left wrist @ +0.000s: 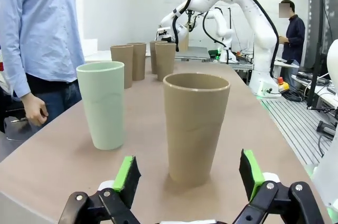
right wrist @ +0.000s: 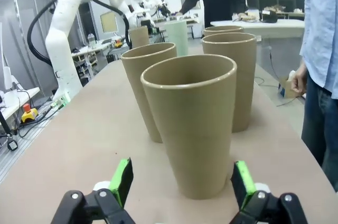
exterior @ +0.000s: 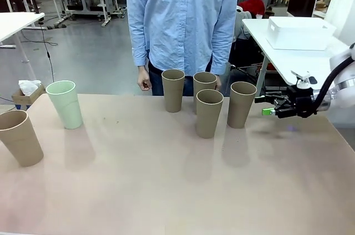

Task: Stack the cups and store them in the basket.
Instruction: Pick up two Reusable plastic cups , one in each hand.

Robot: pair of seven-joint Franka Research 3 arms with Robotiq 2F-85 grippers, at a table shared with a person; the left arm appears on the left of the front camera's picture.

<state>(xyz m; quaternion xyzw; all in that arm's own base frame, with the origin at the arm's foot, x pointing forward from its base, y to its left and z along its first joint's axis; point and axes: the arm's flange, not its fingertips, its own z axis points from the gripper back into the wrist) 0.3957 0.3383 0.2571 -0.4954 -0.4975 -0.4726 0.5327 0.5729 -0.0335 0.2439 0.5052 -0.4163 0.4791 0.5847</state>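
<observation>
On the tabletop [exterior: 166, 179] six cups stand separate, none stacked: four tan cups [exterior: 209, 113] near the far edge, mint cup [exterior: 65, 103] and lone tan cup [exterior: 19, 138] at left. Basket [exterior: 299, 32] sits on a side table [exterior: 277, 57], well apart. Left gripper [left wrist: 190, 174] and right gripper [exterior: 265, 105] are both released, each facing a tan cup. Task looks barely started.

Close-set cups [exterior: 209, 113] stand before the right claw [exterior: 263, 106].

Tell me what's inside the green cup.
The green cup stands upright and open. Only its bare upper inner wall shows, with nothing sticking out. Its own side covers the bottom.
</observation>
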